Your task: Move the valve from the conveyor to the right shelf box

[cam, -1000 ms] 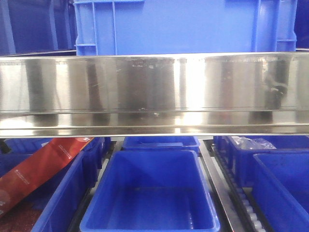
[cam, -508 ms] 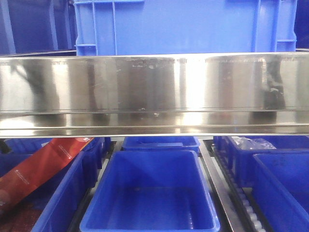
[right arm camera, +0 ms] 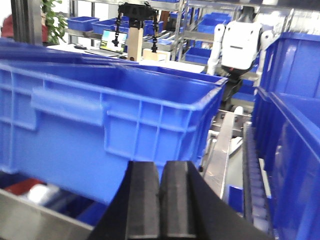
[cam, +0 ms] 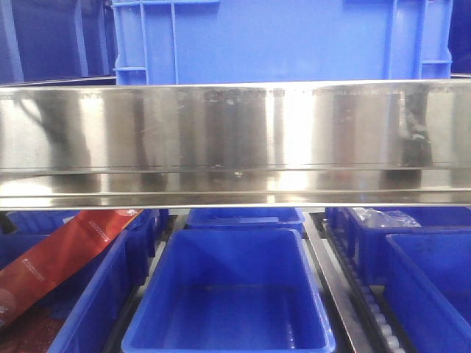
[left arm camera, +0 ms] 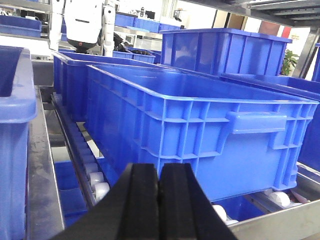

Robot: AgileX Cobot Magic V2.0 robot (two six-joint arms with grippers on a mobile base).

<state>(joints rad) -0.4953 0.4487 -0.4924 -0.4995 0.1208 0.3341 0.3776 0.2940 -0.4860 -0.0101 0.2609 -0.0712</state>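
No valve and no conveyor show in any view. In the left wrist view my left gripper (left arm camera: 159, 172) is shut with nothing between its black fingers, just in front of a long blue box (left arm camera: 200, 125) on the shelf rollers. My right gripper (right arm camera: 160, 172) is likewise shut and empty, close to the end wall of a blue box (right arm camera: 100, 135). The front view looks under a steel shelf beam (cam: 235, 143) at a row of blue shelf boxes: an empty middle one (cam: 228, 294) and one at the right (cam: 430, 283). Neither gripper shows in the front view.
A large blue crate (cam: 280, 40) stands on top of the steel beam. A red packet (cam: 59, 257) leans in the left box. A clear plastic bag (cam: 383, 218) lies in a box at the back right. Roller rails (left arm camera: 92, 170) run between the boxes. White robots (right arm camera: 240, 42) stand behind.
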